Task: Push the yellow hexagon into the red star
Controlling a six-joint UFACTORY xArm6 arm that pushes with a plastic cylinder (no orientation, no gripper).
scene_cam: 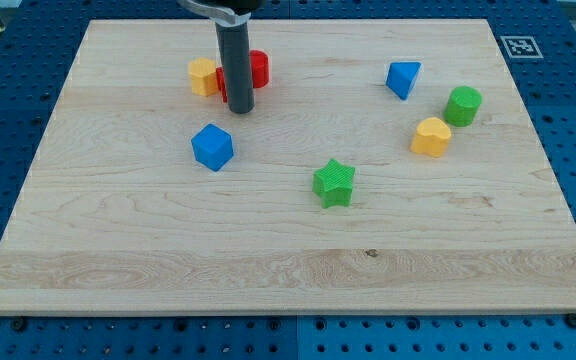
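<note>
The yellow hexagon (203, 76) lies at the board's upper left. The red star (255, 70) lies just to its right, partly hidden behind my dark rod. The two blocks look very close; the rod hides whether they touch. My tip (242, 110) rests on the board just below the red star and to the lower right of the yellow hexagon.
A blue cube (212, 147) lies below my tip. A green star (334, 183) is near the middle. A blue triangular block (403, 78), a green cylinder (462, 105) and a yellow heart-like block (431, 136) sit at the right. The wooden board (288, 270) has blue perforated table around it.
</note>
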